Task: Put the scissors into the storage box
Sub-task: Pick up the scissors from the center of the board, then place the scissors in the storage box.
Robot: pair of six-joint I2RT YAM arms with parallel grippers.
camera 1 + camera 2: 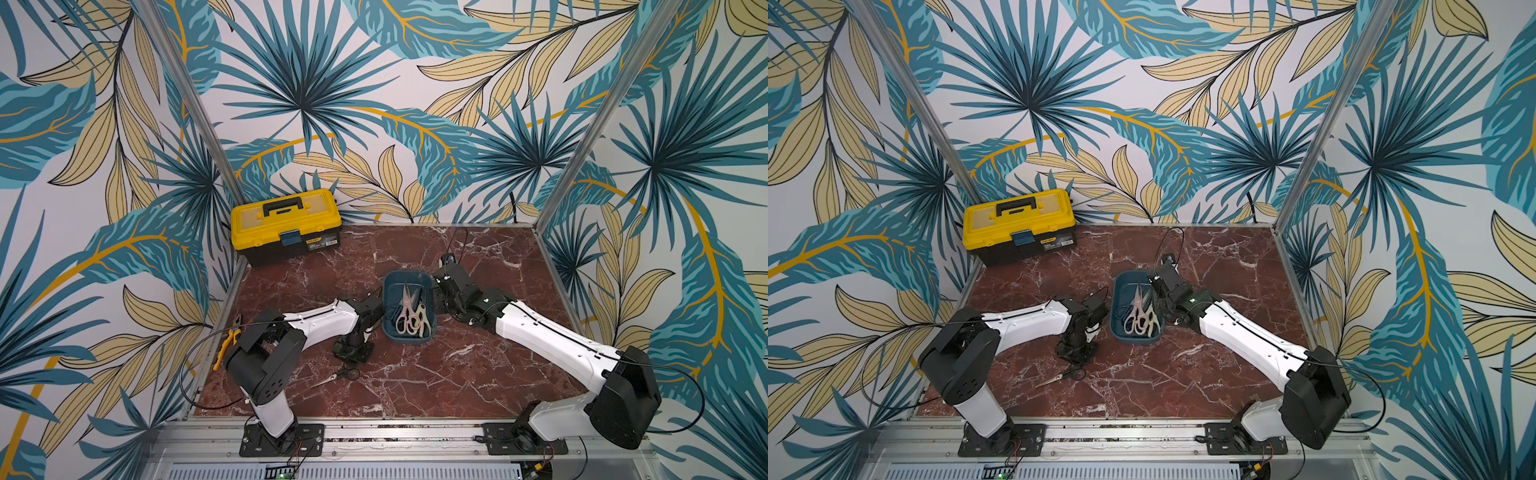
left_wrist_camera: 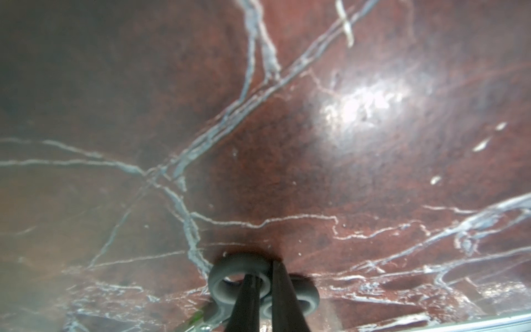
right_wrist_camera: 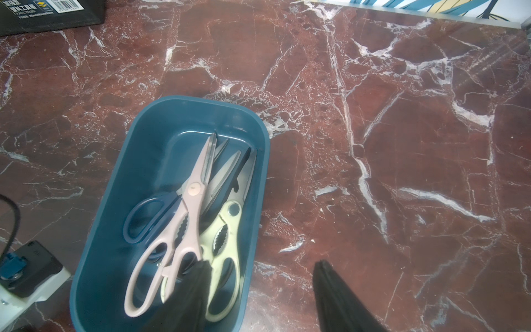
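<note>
Left wrist view: left gripper clenched on a grey handle ring of the small scissors, which lie flat on the surface. Ahead of the gripper, bare red marble with white veins and a glare patch. Metal edge rail near at one side.

Right wrist view: right gripper released and holding nothing. One finger hangs above the storage box, the other outside its rim over bare marble. Larger scissors with pink, cream and blue handles are stacked inside, blades pointing away from the gripper. Toolbox corner shows well beyond the box.

Both top views: box sits between the grippers, just beside the right one and near the left. Small scissors' blades point away from the box. Yellow pliers lie well apart on the left gripper's outer side, at the surface edge. Leaf-patterned walls close three sides.
</note>
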